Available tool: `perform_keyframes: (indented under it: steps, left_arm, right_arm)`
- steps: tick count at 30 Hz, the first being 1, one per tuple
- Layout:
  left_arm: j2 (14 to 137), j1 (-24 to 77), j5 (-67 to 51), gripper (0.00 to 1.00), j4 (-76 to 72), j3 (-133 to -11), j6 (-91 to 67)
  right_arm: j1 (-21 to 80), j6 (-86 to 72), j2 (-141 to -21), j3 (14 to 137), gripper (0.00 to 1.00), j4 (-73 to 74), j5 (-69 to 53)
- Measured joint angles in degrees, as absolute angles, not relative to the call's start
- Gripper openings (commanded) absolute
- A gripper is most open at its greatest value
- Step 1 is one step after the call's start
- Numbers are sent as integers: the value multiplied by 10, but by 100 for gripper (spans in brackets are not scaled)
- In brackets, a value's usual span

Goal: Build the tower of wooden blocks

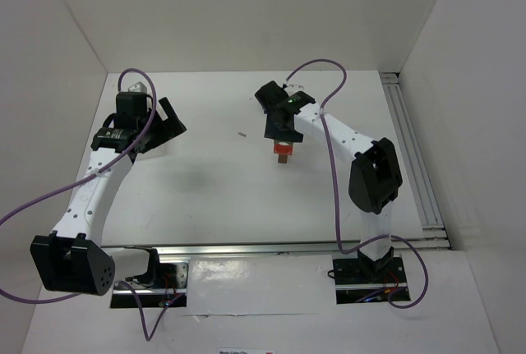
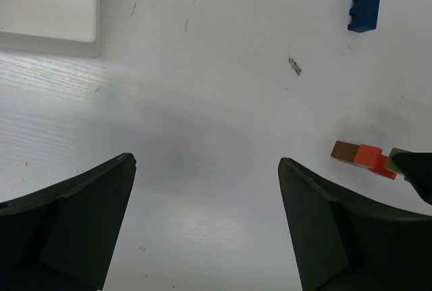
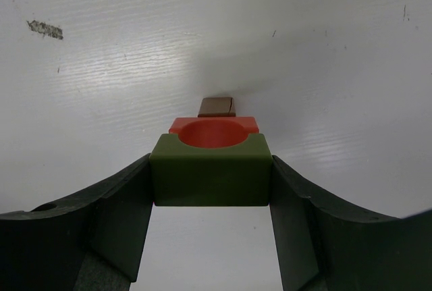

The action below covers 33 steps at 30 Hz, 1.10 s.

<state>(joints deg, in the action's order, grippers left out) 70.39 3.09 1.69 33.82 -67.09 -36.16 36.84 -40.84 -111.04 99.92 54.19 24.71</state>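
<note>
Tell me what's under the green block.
A red block sits just beneath, a brown block peeking out beyond it. The green block hides most of both and whether it touches the red.

One overhead view, two wrist views
The top camera looks down from above the near edge over the whole surface (image 1: 214,198); the left wrist camera looks down from close, past the left claw (image 2: 206,169); the right wrist camera sits very close, sighting along the right claw (image 3: 210,166) at the green block (image 3: 210,181); all three share the red block (image 1: 283,148) mid-surface
</note>
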Motion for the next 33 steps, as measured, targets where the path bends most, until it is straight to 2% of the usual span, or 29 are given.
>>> perform_keyframes:
  steps: [23, 26, 33]
  left_arm:
    - [704, 31, 17, 100, 338, -671, -362]
    - [704, 31, 17, 100, 338, -671, -362]
    - [704, 31, 19, 100, 338, -671, -362]
  right_arm:
    - [373, -406, -1124, 997, 58, 541, 246]
    - [373, -406, -1124, 997, 61, 541, 246]
    - [373, -406, -1127, 997, 61, 541, 246]
